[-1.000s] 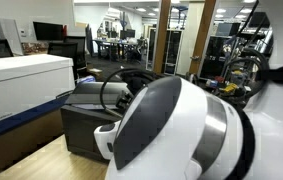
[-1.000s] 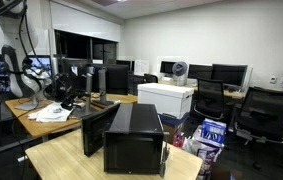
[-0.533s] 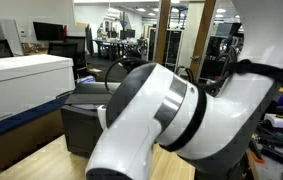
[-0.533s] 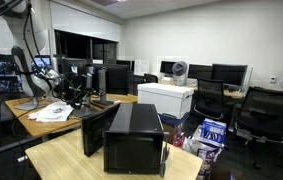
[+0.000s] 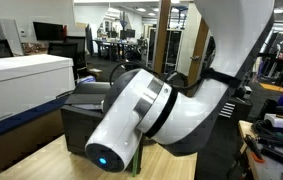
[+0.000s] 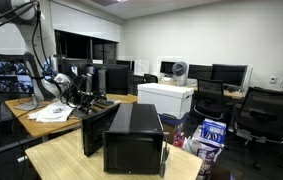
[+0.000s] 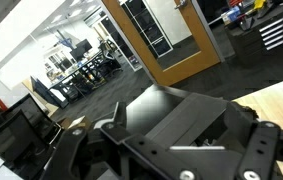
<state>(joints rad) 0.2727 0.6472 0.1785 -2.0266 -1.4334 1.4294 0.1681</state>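
The white robot arm [image 5: 141,110] fills most of an exterior view, close to the camera. In the other direction it shows small at the far left, with my gripper [image 6: 81,97] low over a cluttered desk. In the wrist view the gripper's black finger links [image 7: 171,160] stand spread apart at the bottom edge with nothing between them. Beyond them lies a black box-shaped case [image 7: 171,105] with an angled dark panel. The same black case shows in both exterior views [image 5: 86,120] [image 6: 133,135], standing on a wooden table.
A white lidded box sits on a stand beside the black case. Papers [image 6: 51,112] lie on the desk under the arm. Monitors [image 6: 106,75] line the back; office chairs [image 6: 256,110] stand at the right. A wooden door [image 7: 166,40] shows in the wrist view.
The arm has swung across the near exterior camera, its joint moving to the left. In the far view the arm has leaned further over the desk.
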